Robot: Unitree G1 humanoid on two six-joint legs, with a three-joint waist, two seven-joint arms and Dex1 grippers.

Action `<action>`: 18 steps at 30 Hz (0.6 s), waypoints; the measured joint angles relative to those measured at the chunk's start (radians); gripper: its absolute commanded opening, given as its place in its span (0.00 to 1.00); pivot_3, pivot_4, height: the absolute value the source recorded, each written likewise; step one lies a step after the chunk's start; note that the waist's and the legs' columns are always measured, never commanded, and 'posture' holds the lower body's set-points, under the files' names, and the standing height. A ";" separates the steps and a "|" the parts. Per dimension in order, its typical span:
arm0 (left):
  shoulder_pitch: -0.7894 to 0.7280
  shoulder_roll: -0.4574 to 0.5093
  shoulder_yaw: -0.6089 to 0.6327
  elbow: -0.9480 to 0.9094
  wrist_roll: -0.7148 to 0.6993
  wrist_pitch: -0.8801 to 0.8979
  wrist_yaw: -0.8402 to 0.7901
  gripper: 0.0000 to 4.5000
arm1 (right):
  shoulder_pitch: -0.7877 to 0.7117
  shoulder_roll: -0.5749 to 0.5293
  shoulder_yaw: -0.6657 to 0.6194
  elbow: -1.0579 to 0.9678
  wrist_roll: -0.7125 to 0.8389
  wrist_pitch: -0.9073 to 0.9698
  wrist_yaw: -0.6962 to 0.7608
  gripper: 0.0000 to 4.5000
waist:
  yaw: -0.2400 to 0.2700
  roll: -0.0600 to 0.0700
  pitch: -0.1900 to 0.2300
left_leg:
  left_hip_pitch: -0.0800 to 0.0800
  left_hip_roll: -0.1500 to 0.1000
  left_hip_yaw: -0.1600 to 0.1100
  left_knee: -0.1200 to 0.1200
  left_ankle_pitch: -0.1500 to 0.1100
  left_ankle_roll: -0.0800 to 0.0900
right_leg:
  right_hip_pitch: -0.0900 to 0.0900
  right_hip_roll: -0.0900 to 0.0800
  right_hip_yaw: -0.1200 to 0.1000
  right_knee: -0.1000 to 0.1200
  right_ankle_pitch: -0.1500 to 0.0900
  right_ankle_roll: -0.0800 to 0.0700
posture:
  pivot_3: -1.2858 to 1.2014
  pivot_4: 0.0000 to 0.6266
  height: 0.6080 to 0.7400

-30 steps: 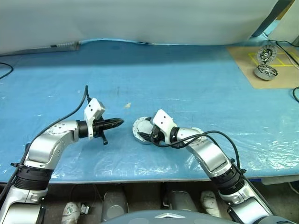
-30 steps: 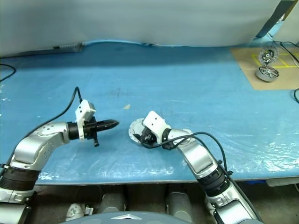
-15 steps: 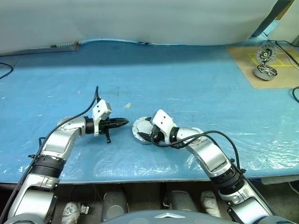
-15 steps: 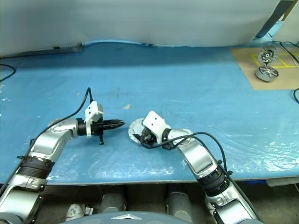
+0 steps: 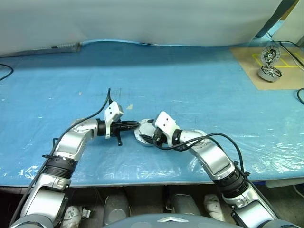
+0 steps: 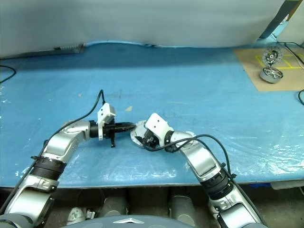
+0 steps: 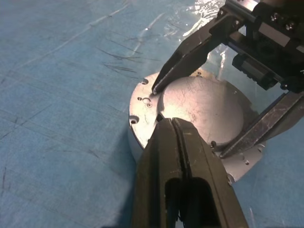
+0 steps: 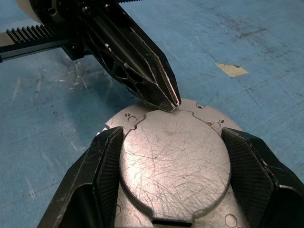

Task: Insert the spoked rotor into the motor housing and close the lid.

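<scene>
Left fingers [image 7: 176,142] pressed together, tips at lid [image 8: 175,152] edge; right fingers [image 8: 102,164] spread, clamping motor housing [image 7: 142,118].

no readable text, labels, brands, numbers or signs anywhere

Lighting: bright, even, overhead. Glare: white streaks on the plastic-covered worktop [image 5: 199,90]; soft sheen on the scratched lid [image 8: 175,156]. Shadows: short, soft, under the arms. Focus: sharp; near fingers [image 7: 190,190] slightly soft.
</scene>
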 measured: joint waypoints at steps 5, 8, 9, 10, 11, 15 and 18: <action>0.000 -0.008 0.000 0.001 0.007 -0.003 0.006 0.00 | 0.000 0.000 0.000 0.001 0.000 0.000 0.000 0.66 | 0.000 0.000 0.000 | 0.000 0.000 0.000 0.000 0.000 0.000 | 0.000 0.000 0.000 0.000 0.000 0.000 | 0.52 0.24 1.00; 0.000 -0.010 0.000 0.001 0.008 -0.004 0.005 0.00 | 0.000 0.000 -0.003 0.003 0.001 -0.002 0.002 0.66 | 0.001 0.000 0.000 | 0.000 0.000 0.000 0.000 0.000 0.000 | 0.000 0.000 0.000 0.000 0.000 0.000 | 0.52 0.24 1.00; 0.000 -0.010 -0.001 0.001 0.008 -0.004 0.005 0.00 | 0.000 0.000 -0.004 0.004 0.002 -0.003 0.005 0.74 | 0.001 0.000 0.000 | 0.000 0.000 0.000 0.000 0.000 0.000 | 0.000 0.000 0.000 0.000 0.000 0.000 | 0.52 0.24 1.00; -0.003 -0.011 -0.005 0.001 0.010 -0.004 0.004 0.00 | 0.001 0.000 -0.009 0.007 0.003 -0.006 0.009 0.82 | 0.001 0.000 0.000 | 0.000 0.000 0.000 0.000 0.000 0.000 | 0.000 0.000 0.000 0.000 0.000 0.000 | 0.52 0.24 1.00; -0.008 -0.011 -0.008 0.001 0.014 -0.005 0.002 0.00 | 0.003 0.002 -0.018 0.011 0.004 -0.008 0.009 0.89 | 0.001 0.000 0.000 | 0.000 0.000 0.000 0.000 0.000 0.000 | 0.000 0.000 0.000 0.000 0.000 0.000 | 0.52 0.24 1.00; -0.018 -0.011 -0.019 0.001 0.023 -0.010 -0.015 0.00 | 0.022 0.003 -0.057 0.011 0.025 -0.007 0.011 0.99 | 0.009 0.000 0.000 | -0.001 -0.001 0.000 -0.002 0.000 0.000 | -0.001 0.000 0.000 -0.002 0.001 -0.003 | 0.52 0.24 1.00; -0.024 -0.011 -0.029 0.002 0.027 -0.020 -0.021 0.00 | 0.041 0.002 -0.071 -0.002 0.036 -0.007 0.010 0.99 | 0.015 0.000 0.000 | -0.001 -0.001 0.000 -0.004 0.000 0.000 | -0.001 -0.001 0.000 -0.003 0.003 -0.005 | 0.52 0.24 1.00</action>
